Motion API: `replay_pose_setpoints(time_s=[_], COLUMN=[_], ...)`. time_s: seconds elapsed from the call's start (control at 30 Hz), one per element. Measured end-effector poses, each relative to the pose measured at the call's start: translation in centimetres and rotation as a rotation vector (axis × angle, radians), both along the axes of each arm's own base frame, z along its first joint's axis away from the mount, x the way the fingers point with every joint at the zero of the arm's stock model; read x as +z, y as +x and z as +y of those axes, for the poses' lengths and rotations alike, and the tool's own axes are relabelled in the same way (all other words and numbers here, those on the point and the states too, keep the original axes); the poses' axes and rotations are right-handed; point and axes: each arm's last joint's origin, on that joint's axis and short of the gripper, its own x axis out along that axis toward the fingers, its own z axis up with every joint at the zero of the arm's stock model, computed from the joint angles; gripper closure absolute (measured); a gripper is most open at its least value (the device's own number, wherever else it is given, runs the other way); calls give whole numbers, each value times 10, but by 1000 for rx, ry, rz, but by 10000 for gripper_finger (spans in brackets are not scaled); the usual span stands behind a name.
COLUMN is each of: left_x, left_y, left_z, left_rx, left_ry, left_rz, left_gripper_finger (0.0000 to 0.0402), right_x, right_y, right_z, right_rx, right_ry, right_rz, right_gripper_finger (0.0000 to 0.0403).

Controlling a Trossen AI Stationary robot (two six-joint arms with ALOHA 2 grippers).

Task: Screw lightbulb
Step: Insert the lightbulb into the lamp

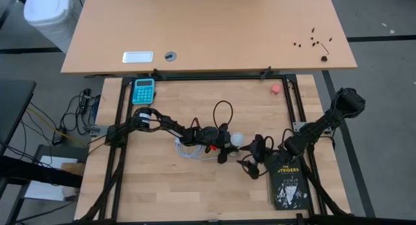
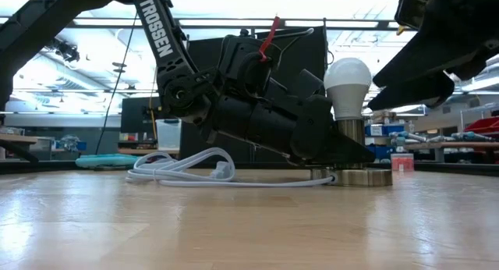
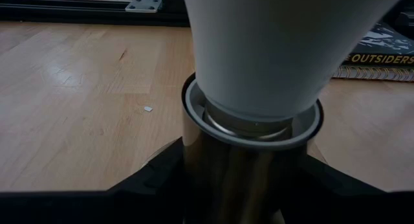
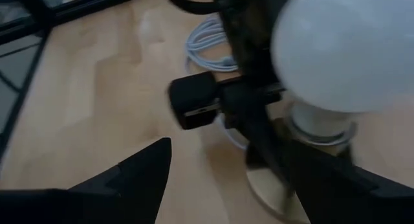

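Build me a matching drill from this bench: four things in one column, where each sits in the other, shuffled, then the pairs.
Things:
1. lightbulb
2. black book
3. teal calculator
4. white cord

Places:
A. far left part of the table, by the frame
B. upright in the socket, which the left gripper clamps
C. near right edge of the table
D. coiled flat on the wood beside the socket base

Pairs: 1-B, 2-C, 3-A, 4-D

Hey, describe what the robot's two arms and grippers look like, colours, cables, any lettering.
Both arms are matte black with rounded joint housings. The left arm carries white TROSSEN lettering, a red cable tie and thin black looping cables. The right gripper's fingers are flat, black and tapered.
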Motion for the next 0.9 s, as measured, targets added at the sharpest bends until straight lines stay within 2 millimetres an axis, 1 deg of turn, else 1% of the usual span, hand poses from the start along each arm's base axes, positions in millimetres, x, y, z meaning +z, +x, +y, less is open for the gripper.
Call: replay_pose_setpoints(time_s=[0.17,0.4,0.7,0.9], left_x=[0,0,0,0], left_y=[0,0,0,0], left_z=[0,0,0,0], left_rx=[0,0,-1,-1], left_ry=[0,0,1,2], left_rz=[0,-3,-3,-3], left_gripper_finger=[208,208,208,208], right_x=[1,1,0,-3], right_y=[-4,-10,-15,-17], right_z=[8,18,20,18], right_rx=[63,85,47,23], right_ry=[13,49,0,6], right_rz=[-1,-5,-21,11], right_gripper_finger=[94,94,94,94])
